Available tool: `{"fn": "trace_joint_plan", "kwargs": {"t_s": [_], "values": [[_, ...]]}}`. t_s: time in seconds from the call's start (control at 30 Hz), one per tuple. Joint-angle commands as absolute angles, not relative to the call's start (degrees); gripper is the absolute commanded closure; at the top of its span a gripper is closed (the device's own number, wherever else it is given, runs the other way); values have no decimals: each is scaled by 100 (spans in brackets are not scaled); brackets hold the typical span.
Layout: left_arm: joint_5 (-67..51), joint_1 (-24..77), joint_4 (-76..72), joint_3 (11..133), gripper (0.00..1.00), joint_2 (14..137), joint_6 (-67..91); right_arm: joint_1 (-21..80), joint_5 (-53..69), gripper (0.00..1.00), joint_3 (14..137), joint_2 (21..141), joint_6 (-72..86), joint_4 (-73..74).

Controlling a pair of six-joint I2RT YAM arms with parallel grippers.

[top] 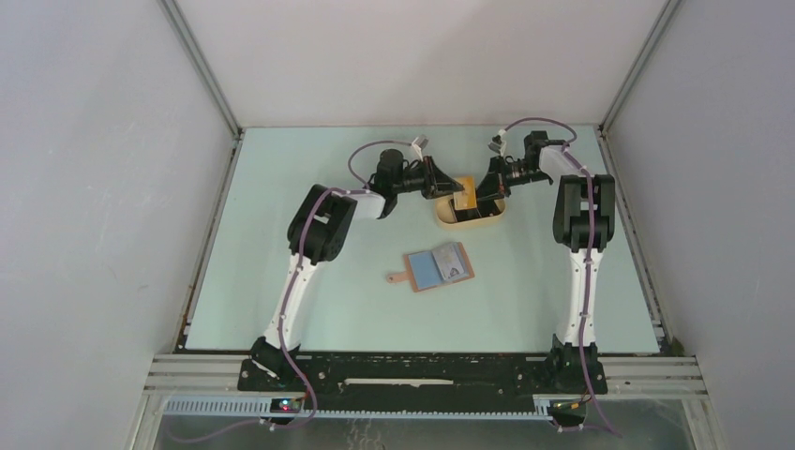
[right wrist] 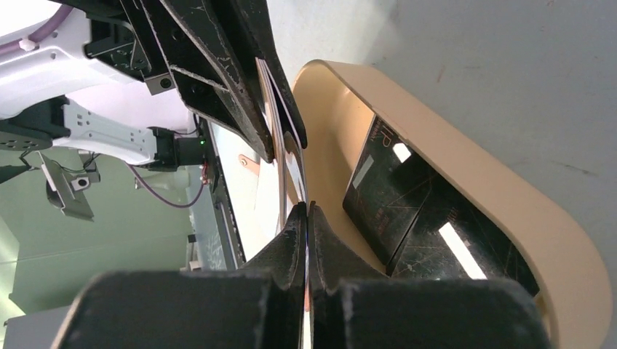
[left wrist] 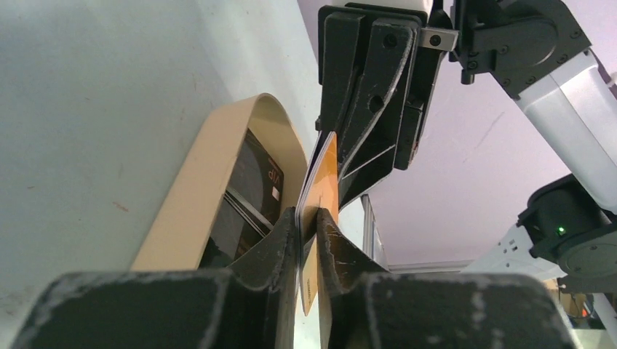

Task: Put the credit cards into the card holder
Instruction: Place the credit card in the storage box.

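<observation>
Left wrist, left jaws and right jaws pinch credit cards edge-on, count unclear

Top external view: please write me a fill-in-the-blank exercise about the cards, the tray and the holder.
1. The left gripper and the right gripper both pinch the credit cards above the beige ___.
2. The card holder lies ___ on the table, blue pockets showing.
3. The held card facing the left wrist camera is ___.
Missing words: tray; open; orange.
</observation>
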State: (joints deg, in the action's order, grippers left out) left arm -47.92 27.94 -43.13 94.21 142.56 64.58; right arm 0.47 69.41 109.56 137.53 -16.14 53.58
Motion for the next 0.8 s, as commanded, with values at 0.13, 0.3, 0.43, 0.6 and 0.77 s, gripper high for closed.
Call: {"fn": "trace_joint_plan", "kwargs": {"t_s": [0.13,0.3,0.43,0.6,0.77], "values": [[-4314,2839,-3292,9689,74,14195,5577,84,6871,100,11330,13828,-1360,5212],[-4200,2830,-3117,9654,68,14128,5438,55,6798,100,11365,13842,-1396,5212],[-4120,2830,-3069,9563,63,14036,5331,44,6744,100,11382,13824,-1475,5240],[-4018,2822,-3038,9393,58,13838,5203,-141,6658,100,11350,13686,-1569,5294],[-3782,2795,-2931,9062,55,13482,4941,-255,6509,100,11275,13453,-1646,5287]]}}
